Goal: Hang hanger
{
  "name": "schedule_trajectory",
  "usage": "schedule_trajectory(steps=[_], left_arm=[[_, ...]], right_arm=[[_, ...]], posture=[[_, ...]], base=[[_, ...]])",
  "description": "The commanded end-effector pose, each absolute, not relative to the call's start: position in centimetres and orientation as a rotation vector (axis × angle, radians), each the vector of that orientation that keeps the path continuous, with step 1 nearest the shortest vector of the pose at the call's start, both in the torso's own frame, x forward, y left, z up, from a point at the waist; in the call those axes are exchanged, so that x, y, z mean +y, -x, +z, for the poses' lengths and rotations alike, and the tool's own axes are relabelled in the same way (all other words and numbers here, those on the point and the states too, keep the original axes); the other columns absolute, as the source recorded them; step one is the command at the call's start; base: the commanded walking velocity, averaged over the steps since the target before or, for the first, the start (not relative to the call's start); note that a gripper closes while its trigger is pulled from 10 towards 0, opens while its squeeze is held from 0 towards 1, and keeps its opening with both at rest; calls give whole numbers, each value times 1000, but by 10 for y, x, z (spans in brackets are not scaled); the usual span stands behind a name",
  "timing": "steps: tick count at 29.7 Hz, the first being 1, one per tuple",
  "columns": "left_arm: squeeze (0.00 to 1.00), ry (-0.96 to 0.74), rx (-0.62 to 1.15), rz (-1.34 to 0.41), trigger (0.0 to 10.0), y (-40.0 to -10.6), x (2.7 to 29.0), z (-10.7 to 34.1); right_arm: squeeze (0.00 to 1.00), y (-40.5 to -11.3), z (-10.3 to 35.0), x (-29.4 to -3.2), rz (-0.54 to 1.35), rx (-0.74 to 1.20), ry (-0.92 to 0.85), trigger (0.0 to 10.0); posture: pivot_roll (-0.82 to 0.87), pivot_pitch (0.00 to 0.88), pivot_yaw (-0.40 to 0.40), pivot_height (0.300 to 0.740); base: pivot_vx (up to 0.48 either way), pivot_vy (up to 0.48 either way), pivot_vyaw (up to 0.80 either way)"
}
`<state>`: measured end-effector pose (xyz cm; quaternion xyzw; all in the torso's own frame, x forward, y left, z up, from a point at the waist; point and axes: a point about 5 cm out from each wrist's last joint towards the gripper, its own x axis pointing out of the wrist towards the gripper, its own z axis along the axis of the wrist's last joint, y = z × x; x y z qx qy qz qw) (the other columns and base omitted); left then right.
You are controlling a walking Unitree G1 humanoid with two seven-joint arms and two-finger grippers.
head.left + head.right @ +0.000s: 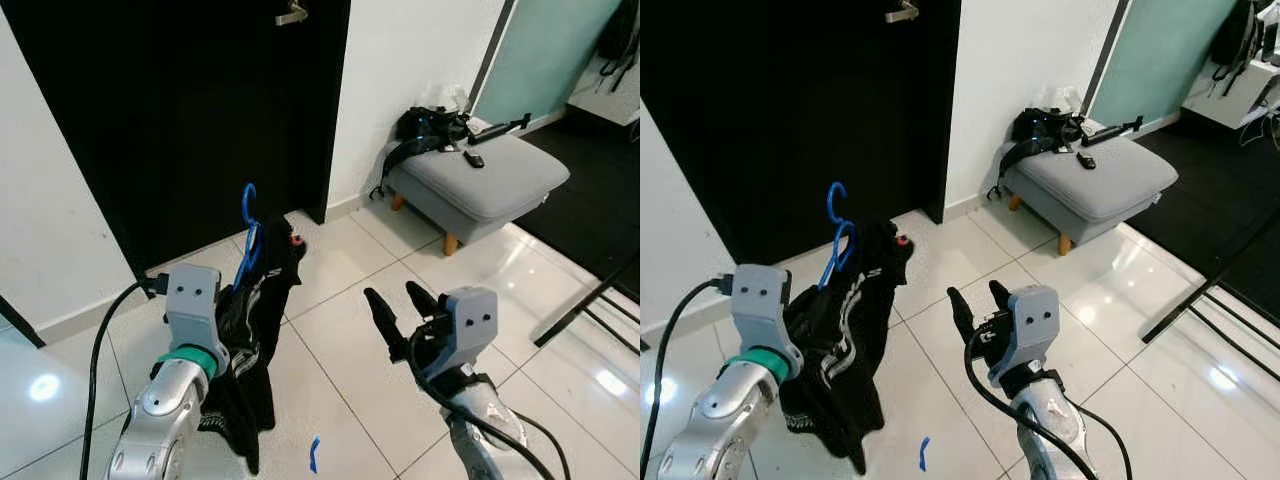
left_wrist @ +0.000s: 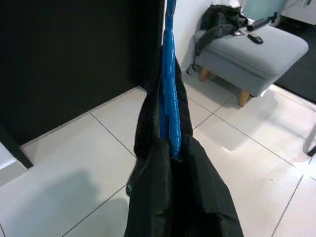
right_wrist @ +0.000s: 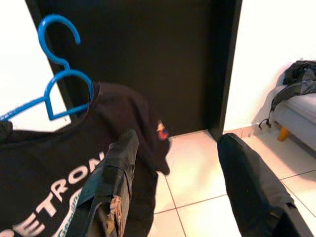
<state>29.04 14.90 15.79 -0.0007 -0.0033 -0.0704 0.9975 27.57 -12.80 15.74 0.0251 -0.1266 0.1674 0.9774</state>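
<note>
Shirt [image 1: 250, 330] hides left gripper [image 1: 232, 300] fingers, hanger [image 1: 247, 235] body.

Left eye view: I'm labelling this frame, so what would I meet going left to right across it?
Left gripper → blue hanger → black shirt → right gripper → black bag → grey footstool.
</note>
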Motion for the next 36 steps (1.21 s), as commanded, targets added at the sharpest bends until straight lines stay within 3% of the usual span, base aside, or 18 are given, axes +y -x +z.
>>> schedule_trajectory(steps=[1, 9, 22, 36], left_arm=[[0, -9, -30, -154, 10000, -292, 148, 161], [0, -50, -62, -144, 10000, -297, 148, 161], [0, 23, -73, -147, 10000, -308, 142, 164], [0, 11, -92, -166, 10000, -308, 144, 165]], right_arm=[[0, -275, 149, -128, 321, -234, -43, 10000], [0, -281, 149, -127, 272, -234, -35, 10000], [0, -295, 161, -120, 296, -248, -18, 10000], [0, -294, 160, -121, 312, -275, 14, 10000]], posture=[[-155, 64, 59, 740], [-150, 56, 62, 740], [-160, 41, 39, 740], [-161, 60, 49, 740]], base=[[0, 0, 0], [0, 0, 0], [0, 0, 0], [0, 0, 0]])
